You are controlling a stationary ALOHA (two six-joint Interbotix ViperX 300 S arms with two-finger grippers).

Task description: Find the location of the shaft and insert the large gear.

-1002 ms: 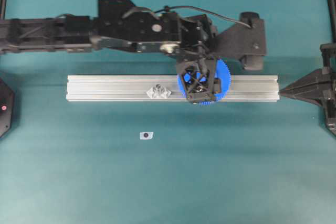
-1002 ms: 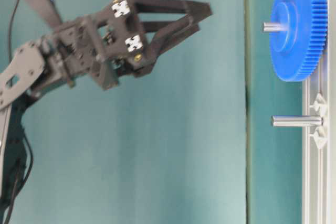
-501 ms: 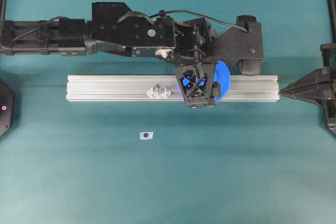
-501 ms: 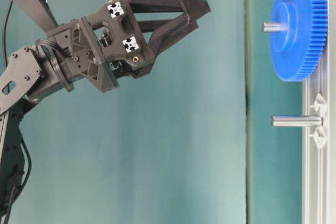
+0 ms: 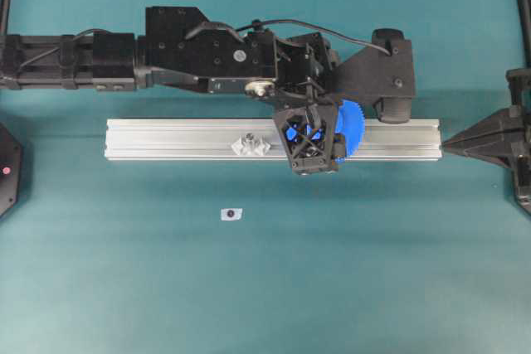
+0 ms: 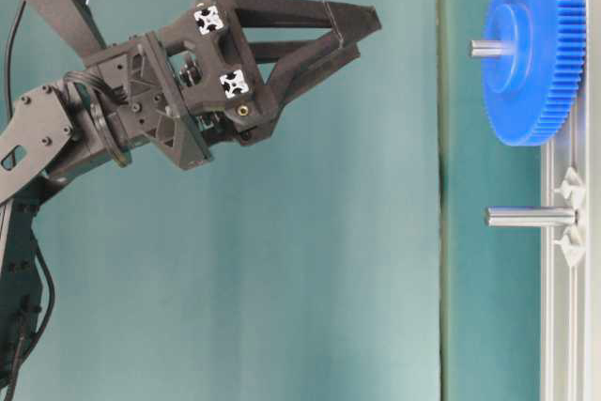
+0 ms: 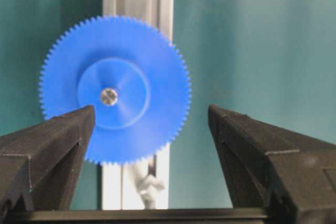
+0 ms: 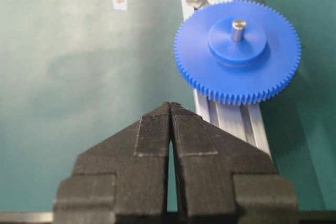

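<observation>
Left gripper [image 6: 362,30]: jaws spread wide and holding nothing; in the left wrist view its two black fingers [image 7: 47,145] stood well apart with the gear between and beyond them, touching neither.
Left gripper position: hung clear above the rail; in the table-level view it was well apart from the gear, and in the overhead view its body covered much of the blue disc.
Right gripper [image 8: 170,108]: fingers pressed together with only a thin seam between them, gripping nothing; it sat at the far right of the overhead view, its tip near the end of the rail.
Large gear [image 7: 115,90]: seated flat on the rail, threaded onto a pin that poked up through the raised hub.
Shaft [image 8: 238,29]: silvery tip stood proud of the gear's hub, dead centre.
Second pin [image 6: 531,217]: bare metal post on a translucent mount, just along the rail from the gear, nothing on it.
Rail [image 5: 166,140]: silver aluminium extrusion lying across the green table [image 5: 332,271], carrying both pins.
Small tag [image 5: 231,214]: little white patch with a dark dot, lying on the table in front of the rail, well apart from everything else.
</observation>
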